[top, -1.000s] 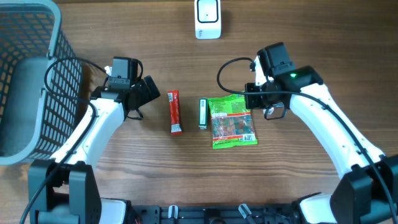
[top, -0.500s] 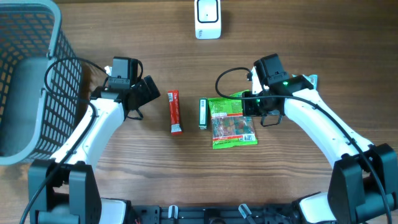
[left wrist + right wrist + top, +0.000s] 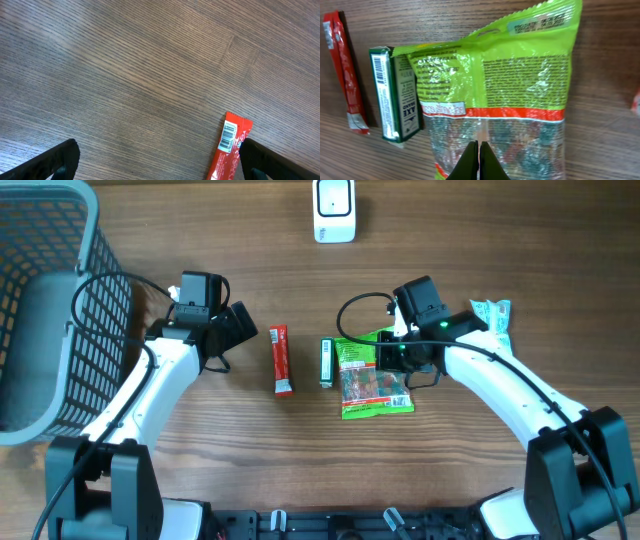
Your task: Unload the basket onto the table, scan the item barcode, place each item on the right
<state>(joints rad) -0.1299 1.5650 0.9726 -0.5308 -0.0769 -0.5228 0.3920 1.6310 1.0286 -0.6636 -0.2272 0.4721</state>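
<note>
Pouch: green crinkly snack bag, flat on the wooden table, mid-right, touching a stiff little green carton.
Handling: looks light, soft and slippery; best pinched at a sealed edge.
Right gripper: fingers pressed together over the pouch's middle; whether they've caught film, can't tell.
Left gripper: spread wide, holding nothing, beside a glossy red bar.
Scanner: white, boxy, at the far edge.
</note>
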